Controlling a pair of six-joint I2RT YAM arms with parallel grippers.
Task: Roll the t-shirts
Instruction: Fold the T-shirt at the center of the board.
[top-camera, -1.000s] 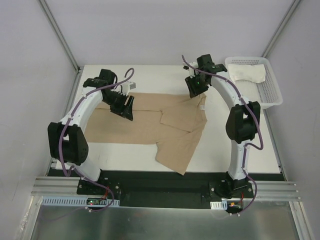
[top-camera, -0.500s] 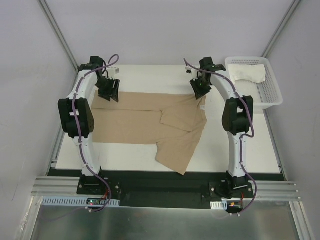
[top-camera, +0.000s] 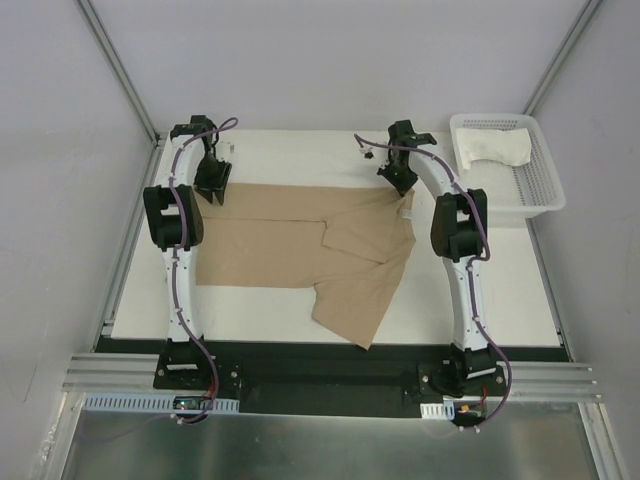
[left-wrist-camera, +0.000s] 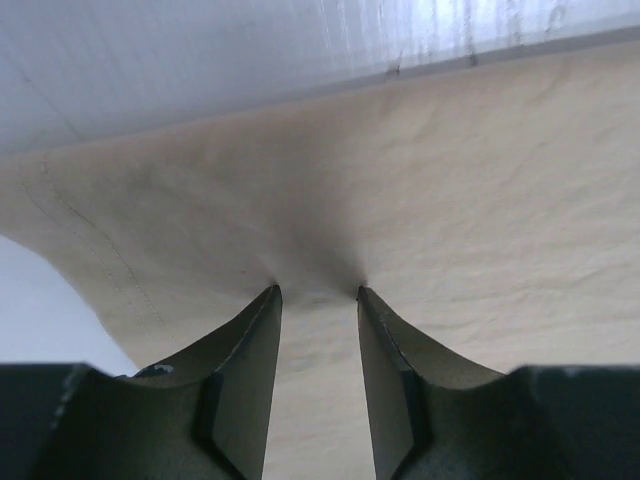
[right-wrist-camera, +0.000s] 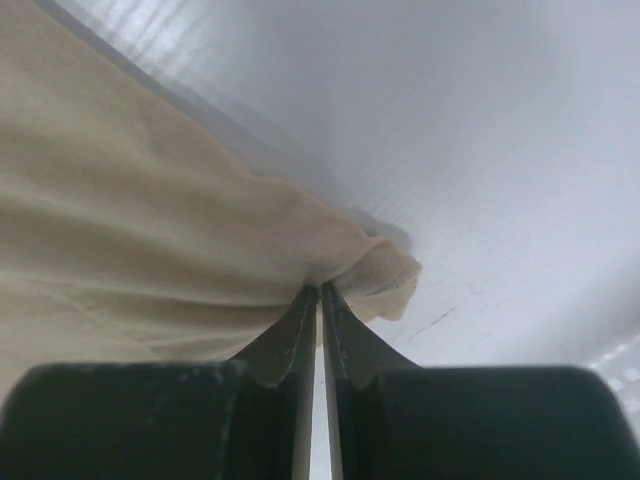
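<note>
- Find the tan t-shirt (top-camera: 290, 245) lying spread across the middle of the table (top-camera: 280, 150), with one flap reaching toward the near edge. Leave the white t-shirt (top-camera: 495, 148) in the mesh basket (top-camera: 548, 195) at the far right for a later turn.
- Take the right gripper (right-wrist-camera: 320, 288) as clenched on the shirt's far right corner, just beside the small white neck label (top-camera: 405, 213). Jaws all but together, with a thin fold nipped at the very tips.
- Take the left gripper (left-wrist-camera: 318, 292) as not yet clenched. Jaws partway apart, tips pressed down near the far left edge, with a small pucker of cloth drawn up between them.
- Close the left jaws fully on that pucker before any lift; otherwise expect only the right end to rise and the far edge to skew.
- Raise both ends only a little and to the same height, keeping the far edge lightly taut between the two grips.
- Carry that edge toward the near side with both arms in step, so the first turn lands straight and tight.
- Go gently on the right: judging by so shallow a bite, likely to slip under a hard pull.
</note>
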